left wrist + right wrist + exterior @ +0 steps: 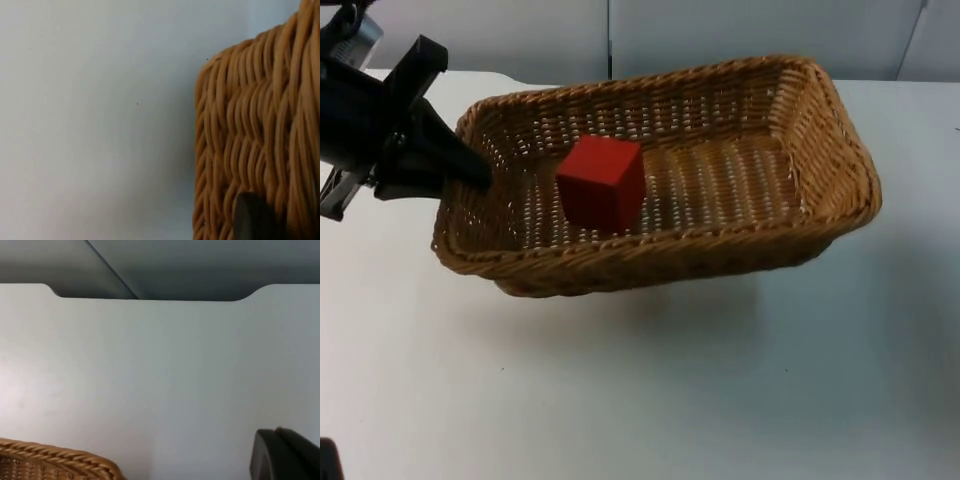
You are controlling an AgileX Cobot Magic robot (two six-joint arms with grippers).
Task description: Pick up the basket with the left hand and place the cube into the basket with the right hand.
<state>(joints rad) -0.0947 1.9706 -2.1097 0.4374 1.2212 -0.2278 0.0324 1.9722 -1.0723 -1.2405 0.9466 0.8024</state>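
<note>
the left tool [470, 172], black and two-fingered, comes in from the left in the top view and is closed on the left short rim of the rectangular woven wicker basket [820, 215], gripping it. the basket hangs tilted above the white worktop [640, 400], casting a soft shadow beneath it and touching nothing else. in the left wrist view the basket's woven outer wall [250, 125] stands right against a black fingertip [252, 220], with the worktop [90, 125] behind. the red cube [602, 183] sits inside the basket on the woven floor, left of its middle and clear of the walls. in the right wrist view a stretch of the basket's rim [60, 457] shows beside a black fingertip [285, 455] of the right tool, apart from it, over the worktop [160, 365] that runs to the grey partition wall [200, 265]; whether the right tool is open or closed i cannot tell.
</note>
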